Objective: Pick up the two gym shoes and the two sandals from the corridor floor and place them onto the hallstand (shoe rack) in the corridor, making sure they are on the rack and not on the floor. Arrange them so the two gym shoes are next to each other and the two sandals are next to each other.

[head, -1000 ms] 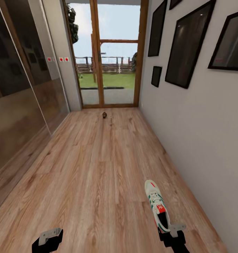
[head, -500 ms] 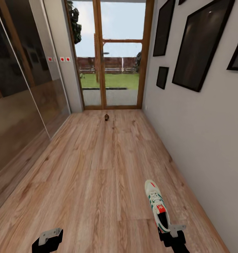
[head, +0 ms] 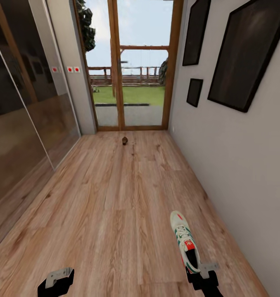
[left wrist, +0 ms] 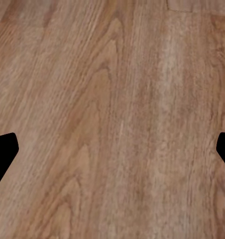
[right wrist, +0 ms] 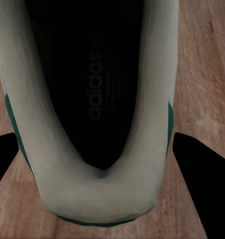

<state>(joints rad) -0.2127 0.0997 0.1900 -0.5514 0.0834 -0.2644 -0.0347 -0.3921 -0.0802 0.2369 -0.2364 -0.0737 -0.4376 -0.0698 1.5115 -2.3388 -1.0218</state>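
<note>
Wood-plank corridor floor (head: 115, 198), glazed door (head: 127, 66), framed pictures (head: 245, 53) on wall.

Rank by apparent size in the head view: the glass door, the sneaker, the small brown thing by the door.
1. Glass door, largest.
2. Sneaker, held by the right fingers, close to the camera, so it looks big.
3. Small brown thing, far off, true size unsure.

Glass door (head: 129, 78), framed pictures (head: 247, 53), mirrored wardrobe (head: 20, 115).

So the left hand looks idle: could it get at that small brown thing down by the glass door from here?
Probably not. The brown thing lies far down the floor by the door, while the left hand hangs close to the robot. Nothing blocks the way; the base would have to drive closer.
</note>
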